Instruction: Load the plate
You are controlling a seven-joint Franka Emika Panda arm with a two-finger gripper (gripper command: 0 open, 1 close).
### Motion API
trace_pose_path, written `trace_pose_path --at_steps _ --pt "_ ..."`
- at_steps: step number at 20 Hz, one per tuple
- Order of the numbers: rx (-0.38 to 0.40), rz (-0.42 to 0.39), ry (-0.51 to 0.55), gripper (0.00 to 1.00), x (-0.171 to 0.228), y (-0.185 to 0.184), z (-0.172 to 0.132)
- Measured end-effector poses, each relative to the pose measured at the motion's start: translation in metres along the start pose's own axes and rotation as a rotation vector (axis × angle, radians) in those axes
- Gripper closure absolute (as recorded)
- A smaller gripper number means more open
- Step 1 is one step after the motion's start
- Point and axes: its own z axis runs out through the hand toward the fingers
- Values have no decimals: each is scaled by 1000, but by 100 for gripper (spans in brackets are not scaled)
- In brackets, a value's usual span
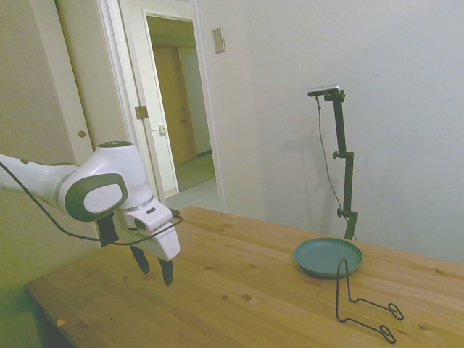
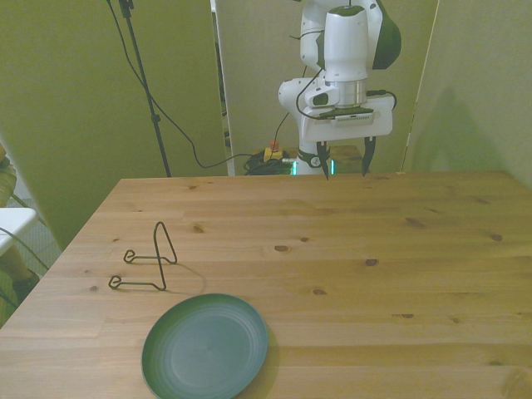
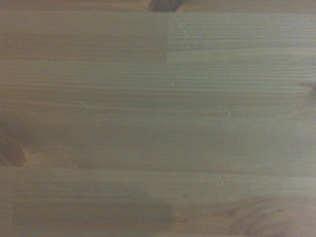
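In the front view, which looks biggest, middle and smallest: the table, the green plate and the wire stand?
Largest to smallest, as they look in the front view:
1. The table, easily the biggest.
2. The plate.
3. The wire stand, thin and narrower than the plate.
The plate lies nearer the camera, so its lead over the stand may be partly nearness.

We saw the white arm [image 1: 43, 181] reach in level, its wrist bent so that the claw [image 1: 154, 270] pointed straight down. The claw hung above the bench [image 1: 239, 290], touching nothing. Its two dark fingers [image 2: 325, 163] stood apart with a clear gap between them, and nothing was held there. A black cable [image 1: 65, 228] looped below the wrist.
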Motion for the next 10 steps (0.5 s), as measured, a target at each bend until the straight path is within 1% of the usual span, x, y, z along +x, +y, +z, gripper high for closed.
trace_pose_path --at_steps 5,7,10 --pt "5 -11 22 0 6 -6 -1" --pt "8 -15 43 0 18 -12 -4" --pt "4 -10 73 0 48 -19 -3"
